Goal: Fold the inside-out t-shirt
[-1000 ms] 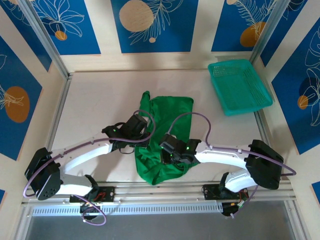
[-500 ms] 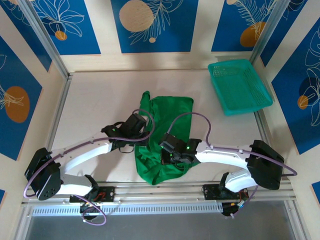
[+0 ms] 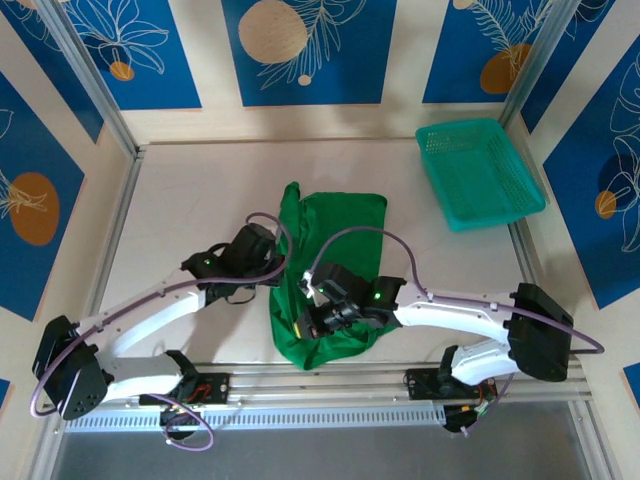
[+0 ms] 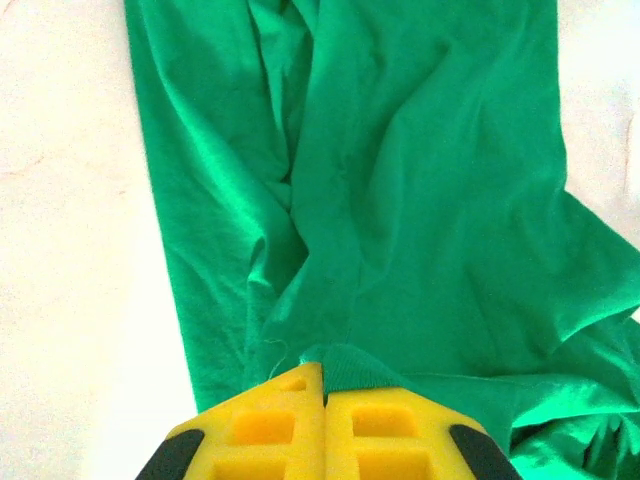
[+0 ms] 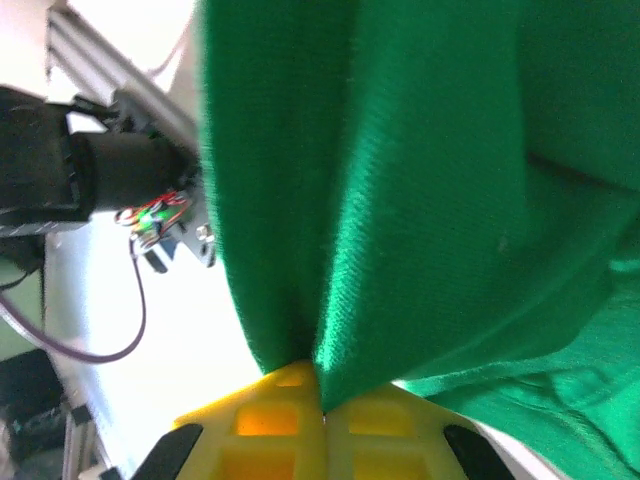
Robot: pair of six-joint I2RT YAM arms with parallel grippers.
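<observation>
While both pincers hold cloth: the step in hand is judged to be drawing the t-shirt (image 3: pixel 335 245) out flat ahead of a first fold; no fold is made yet.
T-shirt position: centre of the top frame, bunched into a tall wrinkled strip on the counter (image 3: pixel 190 190), running from mid-frame down to the lower centre, close to the arm bases.
Left pincer (image 3: pixel 281 268): fully closed at the strip's left edge. In the left wrist view the left pincer (image 4: pixel 324 385) has its yellow fingers (image 4: pixel 265 425) meeting, with a thickened cloth edge nipped at their tips.
Right pincer (image 3: pixel 308 322): fully closed low on the strip. In the right wrist view the right pincer (image 5: pixel 321 398) grips a pleat, and the cloth tents away from its tips.
Technique, tension: move both arms together and keep the pull even, so neither thin pinch slips out.
Technique, direction: spread toward the open upper part of the frame, away from the lower edge.
Technique, check: look for trapped layers before setting down; the strip looks several layers deep.
Basket (image 3: pixel 480 172): upper right, well apart from the cloth.
</observation>
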